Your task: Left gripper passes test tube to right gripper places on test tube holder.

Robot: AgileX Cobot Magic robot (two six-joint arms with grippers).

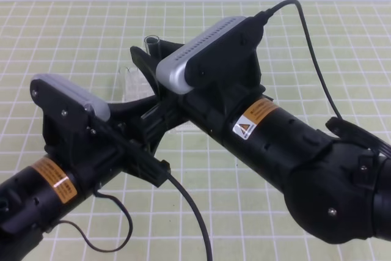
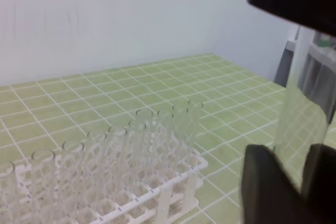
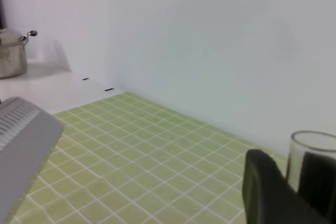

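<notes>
The tabletop (image 1: 256,29) is covered by a pale green cloth ruled with a grid of white lines, running back to a plain white wall. On it stands a white plastic rack (image 2: 157,198) of lattice tiers — rows of clear tubes (image 2: 142,140) stand upright in its holes. In the high view only a little of the rack shows, behind the black arms. Off to the side, on a white ledge, sits a steel pot (image 3: 10,53) with a lid — clear of the cloth.

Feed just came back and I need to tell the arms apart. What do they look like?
Both arms are black with grey ribbed camera modules on top and orange-and-white warning labels. The left arm trails a thin looped black cable; the right arm is bulkier, with a black cable arcing from its camera.
</notes>
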